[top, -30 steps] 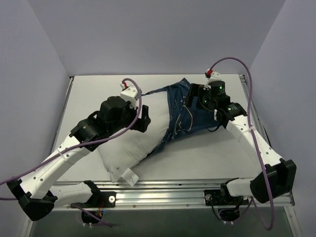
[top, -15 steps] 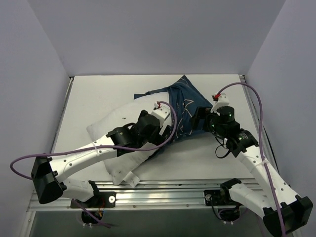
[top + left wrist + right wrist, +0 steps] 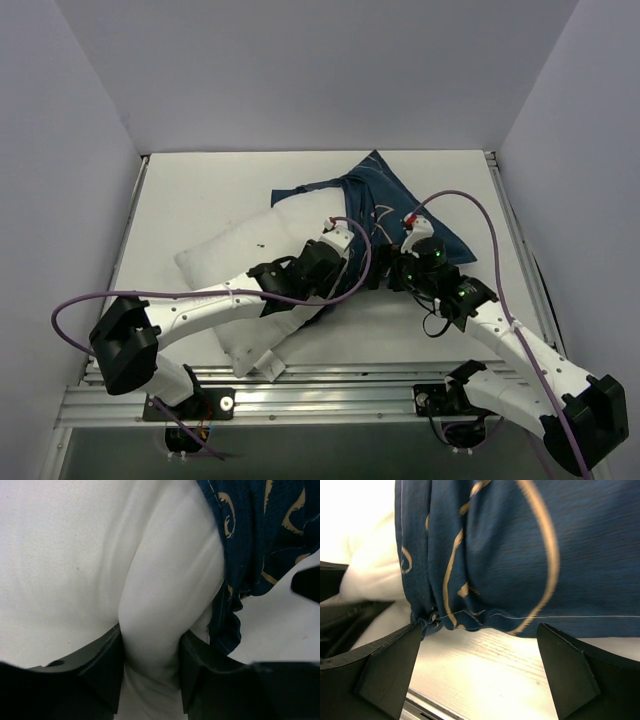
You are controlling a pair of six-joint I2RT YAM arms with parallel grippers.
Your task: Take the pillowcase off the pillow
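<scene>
The white pillow (image 3: 225, 262) lies slantwise on the table, its far right end still inside the navy pillowcase (image 3: 385, 195). My left gripper (image 3: 345, 276) sits at the pillow's right edge beside the case's opening. In the left wrist view it (image 3: 150, 647) is shut on a squeezed fold of the pillow (image 3: 75, 555), with the pillowcase (image 3: 255, 540) bunched just to the right. My right gripper (image 3: 386, 272) stands open, low at the near edge of the case. In the right wrist view it (image 3: 480, 640) has bare table between its fingers, and the pillowcase (image 3: 510, 555) hem lies just ahead.
An aluminium rail (image 3: 340, 385) runs along the near table edge, by both arm bases. The pillow's small white tag (image 3: 262, 362) hangs near it. Purple cables loop over both arms. Walls close in the left, right and far sides.
My left arm swung right across the pillow to the case's opening and closed on a fold of pillow. My right arm drew back from the case's far right to its near edge.
</scene>
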